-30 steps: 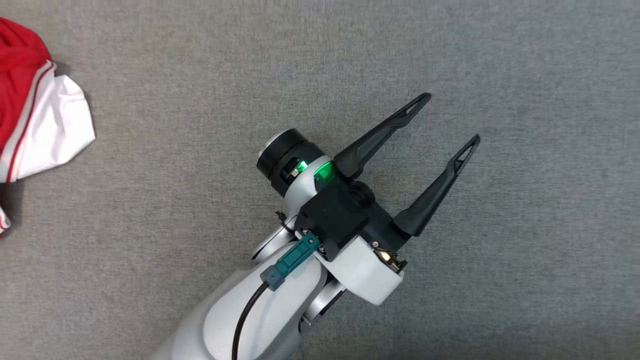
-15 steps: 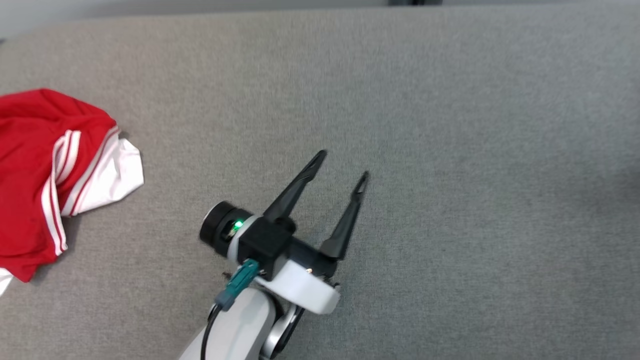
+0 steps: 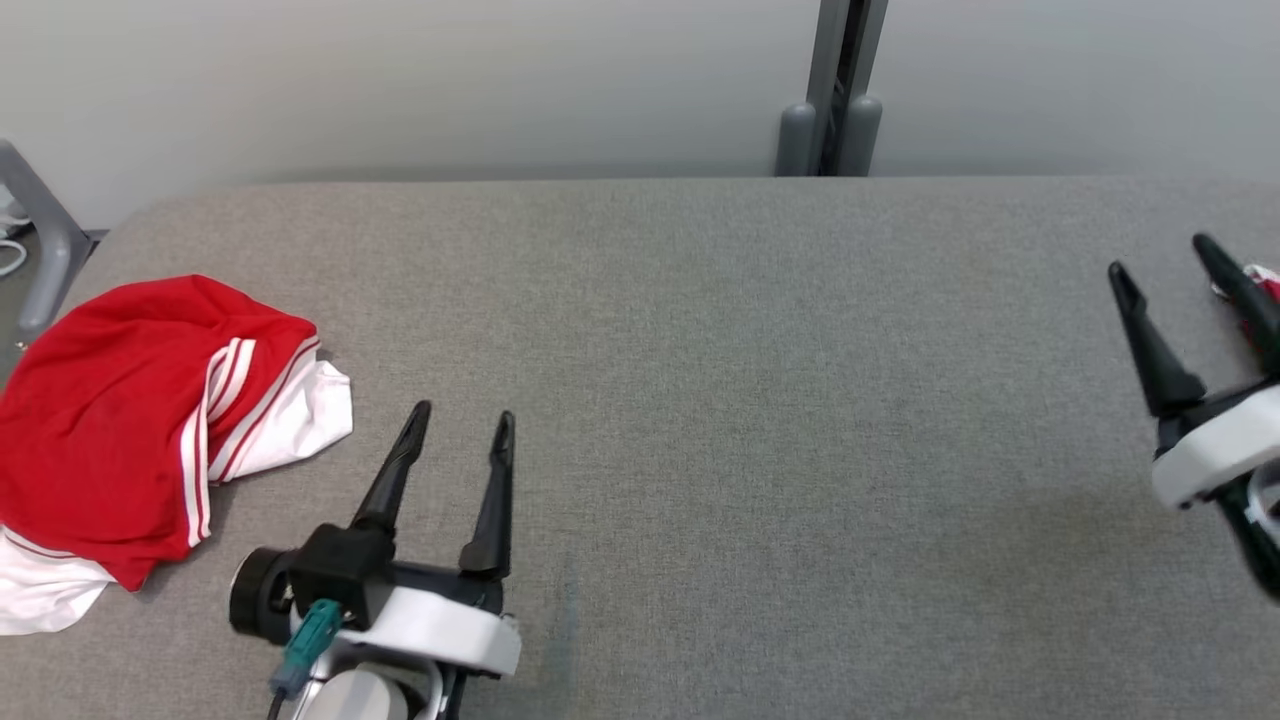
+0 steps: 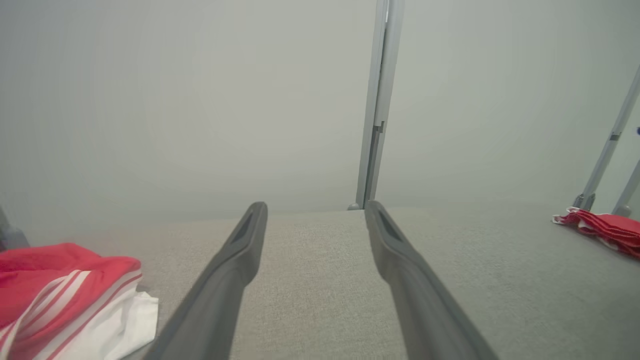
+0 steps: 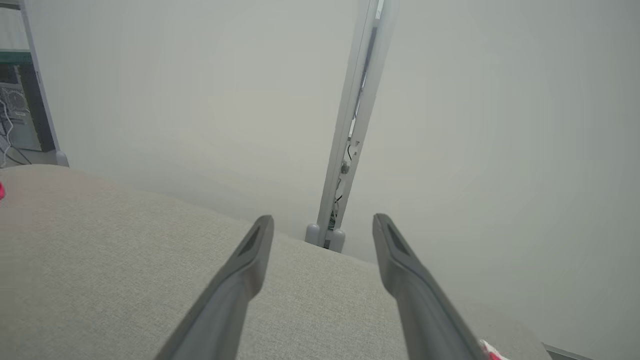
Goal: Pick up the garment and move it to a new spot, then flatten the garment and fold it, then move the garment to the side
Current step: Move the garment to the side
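A crumpled red garment (image 3: 120, 400) with white stripes and white panels lies in a heap at the left end of the grey table (image 3: 700, 400); it also fills the lower left of the left wrist view (image 4: 60, 295). My left gripper (image 3: 462, 420) stands open just right of the heap, apart from it, fingers pointing toward the far edge with nothing between them (image 4: 315, 210). At the right edge of the head view my right gripper (image 3: 1160, 260) is open and empty, hovering over the table's right end (image 5: 324, 220).
A folded red and white pile (image 4: 605, 227) lies at the table's far right, partly behind my right fingers (image 3: 1262, 285). A grey post (image 3: 835, 90) rises behind the far edge against a pale wall. A grey frame leg (image 3: 40, 235) stands at the left.
The head camera has tilted up, so the table's far edge, the wall and the right gripper have come into view. The left gripper has drawn back higher and turned straighter; both stay open.
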Available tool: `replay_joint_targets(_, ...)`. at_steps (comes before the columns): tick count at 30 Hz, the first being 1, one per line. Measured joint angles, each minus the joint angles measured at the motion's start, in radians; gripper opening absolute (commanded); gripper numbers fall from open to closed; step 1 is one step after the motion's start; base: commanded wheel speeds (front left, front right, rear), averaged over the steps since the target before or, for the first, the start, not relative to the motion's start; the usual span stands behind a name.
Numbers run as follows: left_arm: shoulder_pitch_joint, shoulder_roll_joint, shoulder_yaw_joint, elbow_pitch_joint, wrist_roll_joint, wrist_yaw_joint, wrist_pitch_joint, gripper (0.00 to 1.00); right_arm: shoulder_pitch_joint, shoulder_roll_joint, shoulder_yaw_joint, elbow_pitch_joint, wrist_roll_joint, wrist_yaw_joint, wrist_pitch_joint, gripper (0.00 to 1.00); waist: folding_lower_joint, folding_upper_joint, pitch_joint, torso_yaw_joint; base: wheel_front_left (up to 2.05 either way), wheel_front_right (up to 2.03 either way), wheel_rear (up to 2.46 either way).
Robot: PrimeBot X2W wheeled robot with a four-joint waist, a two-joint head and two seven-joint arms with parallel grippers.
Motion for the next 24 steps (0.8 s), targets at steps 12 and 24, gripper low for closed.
replay_joint_targets(12, 0.121, 0.0, 0.094, -0.002, 0.016, -0.006, 0.0, 1.0, 0.309, 0.316, -0.29, -0.204, -0.194, 0.0, 0.0, 1.0, 0.0, 0.0, -0.07, 0.015, 0.0, 0.0, 0.0)
replay_joint_targets(24, 0.161, 0.0, 0.086, 0.011, 0.036, 0.001, 0.0, 1.0, 0.447, 0.419, -0.346, -0.297, -0.283, 0.0, 0.0, 1.0, 0.0, 0.0, -0.094, 0.029, 0.0, 0.0, 0.0)
